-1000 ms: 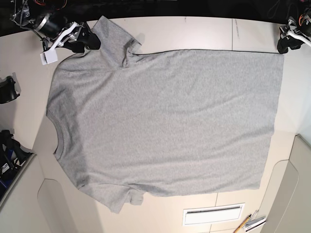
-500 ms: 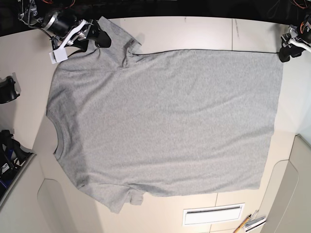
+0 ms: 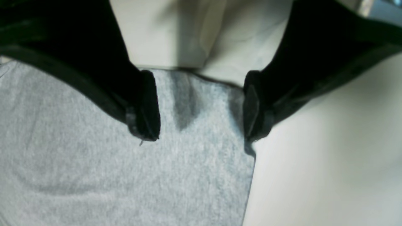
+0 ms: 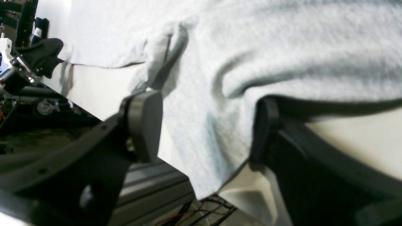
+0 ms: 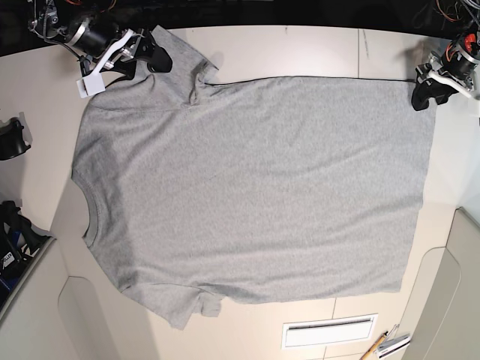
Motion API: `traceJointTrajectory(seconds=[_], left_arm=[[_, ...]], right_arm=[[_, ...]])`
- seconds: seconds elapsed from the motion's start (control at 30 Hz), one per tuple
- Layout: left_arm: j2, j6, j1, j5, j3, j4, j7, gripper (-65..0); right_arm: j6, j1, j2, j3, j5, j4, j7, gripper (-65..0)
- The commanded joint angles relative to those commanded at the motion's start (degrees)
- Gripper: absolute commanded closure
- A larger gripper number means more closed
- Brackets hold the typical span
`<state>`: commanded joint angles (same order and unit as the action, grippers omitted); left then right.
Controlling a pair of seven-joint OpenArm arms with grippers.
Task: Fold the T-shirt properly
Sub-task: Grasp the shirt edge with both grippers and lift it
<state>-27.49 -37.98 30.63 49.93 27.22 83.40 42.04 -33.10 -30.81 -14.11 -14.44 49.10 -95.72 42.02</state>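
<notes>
Risk: uneven pinch on the shirt [image 3: 194, 175], both claws spread

Could lose the corner at left claw [image 3: 201, 135] if closing too shallow or too high; outer finger right at the side edge, so a small sideways error could miss cloth. Could bunch the sleeve area at right claw [image 4: 204, 128], given loose folds between and beside fingers; might grab extra layers and lift crooked. Could also drag wrinkles across if lifting out of step. Suggest checking the bite on both sides before any lift.

Left: wide, with corner cloth between fingers, not clamped. Right: wide too, with bunched cloth between fingers, a tip poking out past them. Contact depth: can't tell.

Mostly flat between and beyond both claws, running from the top hem line at left claw toward the base view's bottom. Looks early, no fold made.
</notes>
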Motion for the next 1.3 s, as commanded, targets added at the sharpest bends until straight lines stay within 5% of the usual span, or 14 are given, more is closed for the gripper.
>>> traceJointTrajectory(seconds=[0.1,0.2,0.4,0.77,1.0,1.3], left_arm=[[0.0,-0.92,0.02,0.0,0.0,0.0,0.0,-39.4],[0.0,-0.9,0.0,0.02,0.0,0.0,0.68,-20.0],[0.0,-0.9,-0.02,0.15,0.0,0.0,0.83,0.0],[-0.15,-2.02,-0.24,0.66,4.09,1.75,2.51,0.0],[-0.17,-2.02,0.81,7.21,9.73,4.76,10.58,0.0],[-0.15,-2.02,4.94,8.66,12.13,9.33,10.93,0.0]], right_arm=[[-0.35,0.72,0.0,0.0,-0.04,0.0,-0.61,-40.0],[-0.35,0.98,0.02,0.0,0.02,0.0,-0.66,-39.0],[-0.35,0.94,0.02,0.0,0.04,0.0,-0.66,0.0],[-1.46,0.57,0.0,-1.09,4.79,-0.35,3.17,0.0],[-1.99,-3.06,-0.02,-5.09,9.18,-3.98,6.05,0.0],[-2.08,-10.03,-0.22,-8.28,10.56,-11.74,7.54,0.0]])
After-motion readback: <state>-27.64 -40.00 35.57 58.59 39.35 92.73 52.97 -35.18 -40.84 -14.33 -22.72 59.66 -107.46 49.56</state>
